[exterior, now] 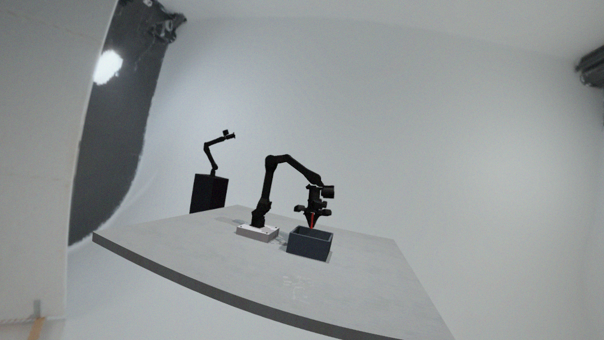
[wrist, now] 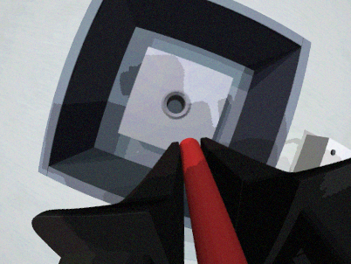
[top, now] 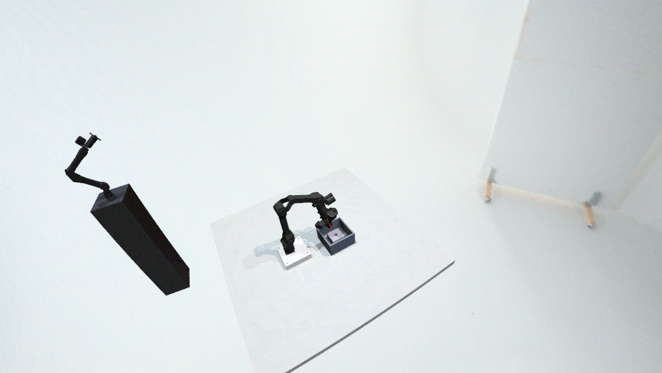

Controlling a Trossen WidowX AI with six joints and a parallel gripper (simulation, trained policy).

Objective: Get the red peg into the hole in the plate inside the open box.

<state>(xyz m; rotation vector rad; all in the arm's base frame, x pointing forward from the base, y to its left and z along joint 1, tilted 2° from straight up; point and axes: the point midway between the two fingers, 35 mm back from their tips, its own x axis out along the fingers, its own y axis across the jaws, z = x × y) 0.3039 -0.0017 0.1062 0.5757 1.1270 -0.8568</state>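
Note:
My gripper point(top: 330, 227) point(exterior: 311, 228) point(wrist: 189, 146) is shut on the red peg point(top: 329, 223) point(exterior: 312, 219) point(wrist: 209, 210). It points down at the dark open box point(top: 342, 244) point(exterior: 309, 246) point(wrist: 71, 83), its fingertips near the level of the rim. In the exterior view the peg looks nearly upright. The pale plate point(top: 331, 237) point(wrist: 148, 87) lies at the bottom of the box. Its round hole point(top: 335, 234) point(wrist: 175, 104) shows open and empty. In the wrist view the peg's tip appears below the hole, near the plate's lower edge. The gripper's fingers hide part of the box's near wall.
The arm's white base plate point(top: 296, 259) point(exterior: 253, 234) point(wrist: 338, 149) stands beside the box. Both stand on the pale table point(top: 370, 296) point(exterior: 211, 261). A second arm point(top: 85, 180) point(exterior: 210, 154) stands on a tall dark pillar point(top: 138, 236) point(exterior: 206, 194) away from the table.

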